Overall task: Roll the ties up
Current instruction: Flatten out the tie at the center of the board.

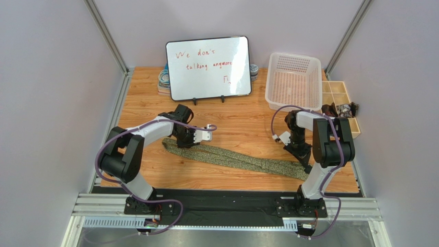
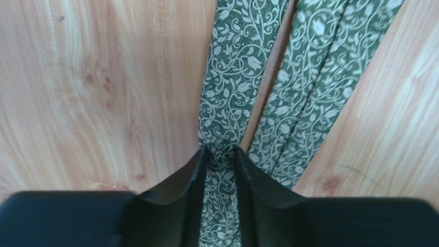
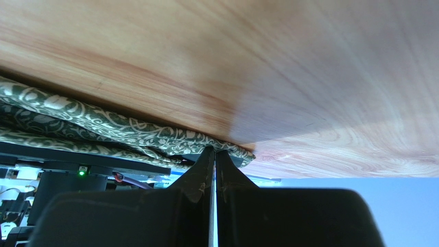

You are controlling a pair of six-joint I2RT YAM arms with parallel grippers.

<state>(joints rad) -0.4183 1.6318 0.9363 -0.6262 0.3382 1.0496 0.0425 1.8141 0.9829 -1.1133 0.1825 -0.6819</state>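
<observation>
Wooden table (image 1: 247,131), lilac walls (image 1: 51,77)

Tie (image 1: 237,158) on table (image 1: 237,123), between arms.

- The tie (image 2: 229,98) is matt woven cloth, green with a pale vine pattern.
- The tabletop (image 1: 242,123) is smooth, lightly glossy wood grain.
- The basket (image 1: 293,82) is perforated plastic.
- The whiteboard (image 1: 208,67) is glossy.

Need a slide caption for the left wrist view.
Left gripper straddling one band of the green floral-print tie, a second band lying alongside on the wooden table.
</observation>
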